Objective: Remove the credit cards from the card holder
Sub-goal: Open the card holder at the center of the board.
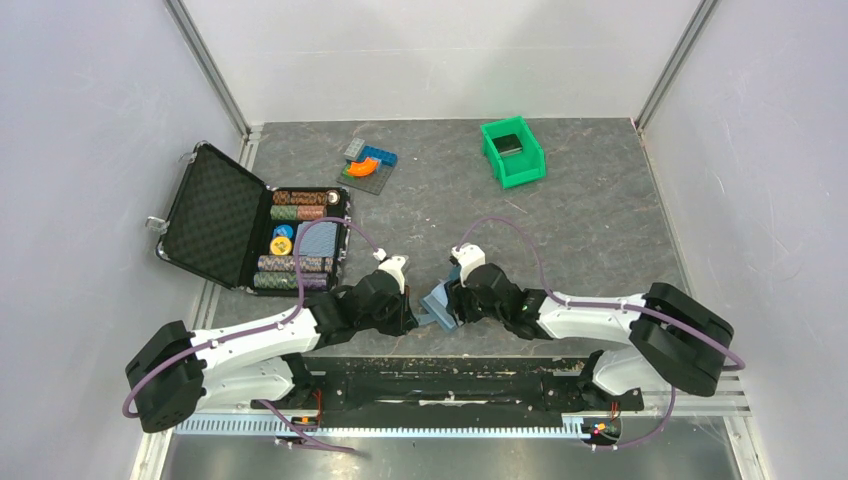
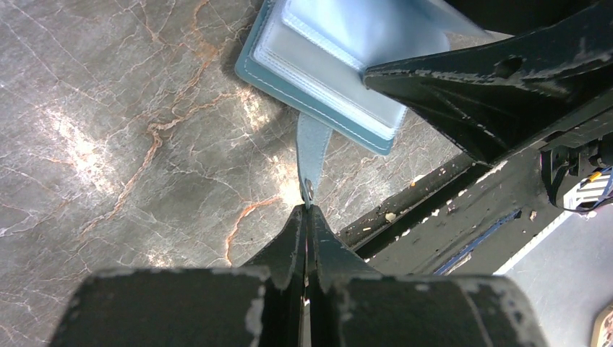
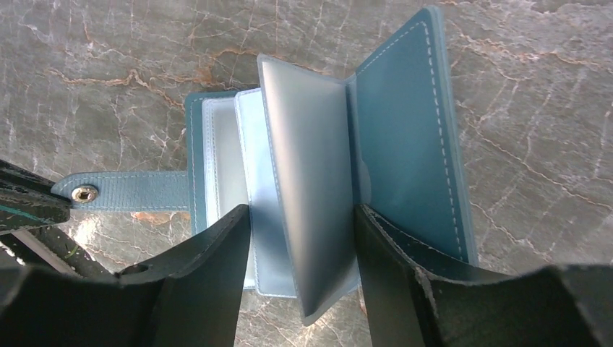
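Note:
The teal-blue card holder (image 1: 437, 303) (image 3: 405, 130) lies open on the marbled table between my two arms. My left gripper (image 1: 409, 316) (image 2: 307, 210) is shut on the snap end of its strap (image 2: 312, 152) (image 3: 123, 189). My right gripper (image 1: 453, 299) (image 3: 302, 210) is open, its fingers straddling the clear inner sleeves; one grey sleeve leaf (image 3: 311, 166) stands upright between them. The blue cover half rises to the right of the right finger. I cannot make out any credit cards in the sleeves. A dark flat card (image 1: 509, 145) rests in the green bin.
A black foam-lined case (image 1: 215, 215) with rows of poker chips (image 1: 300, 235) lies open at the left. Toy blocks (image 1: 368, 163) sit at the back middle, a green bin (image 1: 530, 160) at the back right. The black base rail (image 1: 450, 375) runs close in front of the holder.

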Motion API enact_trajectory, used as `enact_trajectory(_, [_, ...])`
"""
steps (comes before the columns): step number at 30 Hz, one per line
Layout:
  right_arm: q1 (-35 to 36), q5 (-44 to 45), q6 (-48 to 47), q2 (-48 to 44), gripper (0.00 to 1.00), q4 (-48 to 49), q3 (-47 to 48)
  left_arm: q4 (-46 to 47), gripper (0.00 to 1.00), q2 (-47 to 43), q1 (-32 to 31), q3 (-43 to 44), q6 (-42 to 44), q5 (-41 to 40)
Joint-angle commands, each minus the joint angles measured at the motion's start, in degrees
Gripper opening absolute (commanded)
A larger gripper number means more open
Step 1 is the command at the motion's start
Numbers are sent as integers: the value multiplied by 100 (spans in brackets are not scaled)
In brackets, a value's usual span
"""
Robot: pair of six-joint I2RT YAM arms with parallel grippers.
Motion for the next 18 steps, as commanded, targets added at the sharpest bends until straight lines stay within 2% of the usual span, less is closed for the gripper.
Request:
enact_trajectory(1, [-13,455,156,-334,57,-23,-103,-54,2,-35,2,-16,-111,-157])
enact_trajectory(7, [-16,749,214,-568,62,-248,-104,-98,2,-68,0,-21,-103,-178])
enact_trajectory(18, [-26,1181,171,-762,49,-591,-104,-89,2,-64,-2,-34,-103,-177])
